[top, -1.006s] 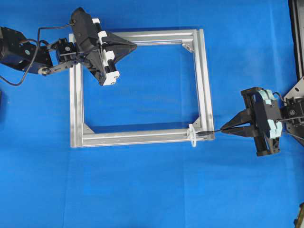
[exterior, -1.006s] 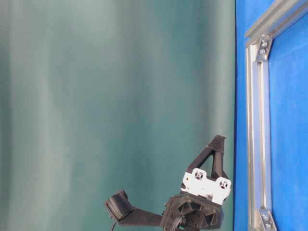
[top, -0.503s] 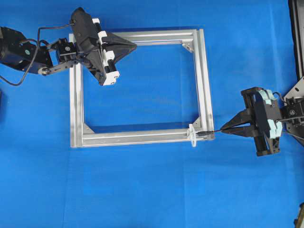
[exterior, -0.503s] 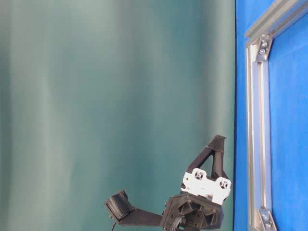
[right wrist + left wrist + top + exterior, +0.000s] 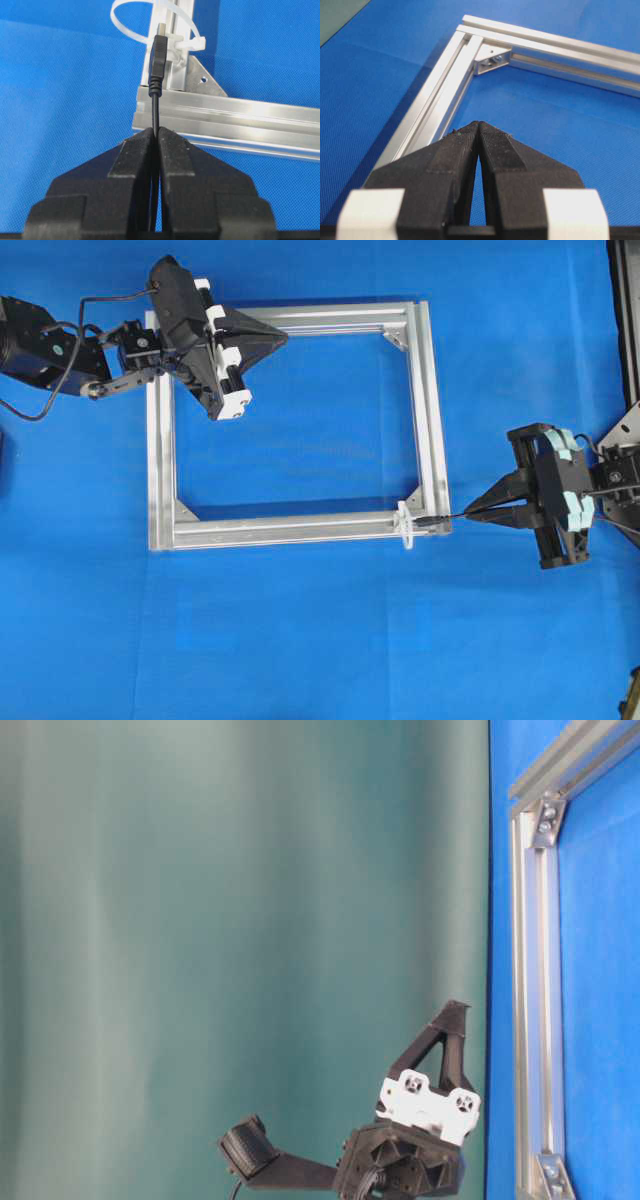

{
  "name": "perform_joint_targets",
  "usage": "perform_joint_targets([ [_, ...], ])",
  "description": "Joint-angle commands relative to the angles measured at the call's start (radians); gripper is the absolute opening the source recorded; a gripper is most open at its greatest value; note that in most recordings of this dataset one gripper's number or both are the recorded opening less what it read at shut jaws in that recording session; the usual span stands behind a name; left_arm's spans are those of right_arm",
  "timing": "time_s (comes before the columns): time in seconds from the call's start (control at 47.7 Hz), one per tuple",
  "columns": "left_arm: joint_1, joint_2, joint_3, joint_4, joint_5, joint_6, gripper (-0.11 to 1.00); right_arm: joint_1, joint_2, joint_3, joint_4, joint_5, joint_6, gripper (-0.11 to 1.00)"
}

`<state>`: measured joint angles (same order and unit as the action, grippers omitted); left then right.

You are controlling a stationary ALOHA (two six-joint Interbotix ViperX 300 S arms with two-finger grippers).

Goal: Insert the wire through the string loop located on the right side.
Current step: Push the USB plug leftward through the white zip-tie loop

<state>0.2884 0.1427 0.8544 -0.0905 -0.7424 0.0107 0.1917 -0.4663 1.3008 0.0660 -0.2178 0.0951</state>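
**Plug tip at the mouth of the loop, threading not yet done**

My right gripper (image 5: 156, 131) is clamped on the wire (image 5: 155, 107) a short way behind its plug. In the right wrist view the plug points up the frame toward the white cable-tie loop (image 5: 131, 20), its metal tip just at or inside the loop's lower edge; I cannot tell whether it has crossed. In the overhead view this sits at the lower right corner of the aluminium frame (image 5: 428, 420), on the blue table cover (image 5: 320, 640).

My left gripper (image 5: 478, 126) is pressed closed on nothing, hovering over the frame's upper left corner.

Step in hand: final alignment before insertion. My judgement: next I should push straight along the wire's axis, keeping the tip centred so it doesn't snag the loop's band or the corner bracket (image 5: 200, 80).
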Motion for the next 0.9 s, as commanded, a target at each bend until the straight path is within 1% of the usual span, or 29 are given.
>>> perform_joint_targets([
  [0.0,0.002,-0.031,-0.009,0.003,-0.005,0.000,0.00,-0.002,-0.006,-0.008,-0.002,-0.011,-0.002,-0.04],
  [0.692,0.002,-0.031,-0.008,0.003,-0.005,0.000,0.00,-0.002,-0.006,-0.008,0.000,-0.017,-0.002,-0.04],
  [0.88,0.002,-0.031,-0.009,0.002,-0.005,0.000,0.00,-0.002,0.005,-0.014,-0.002,-0.064,0.000,-0.04],
])
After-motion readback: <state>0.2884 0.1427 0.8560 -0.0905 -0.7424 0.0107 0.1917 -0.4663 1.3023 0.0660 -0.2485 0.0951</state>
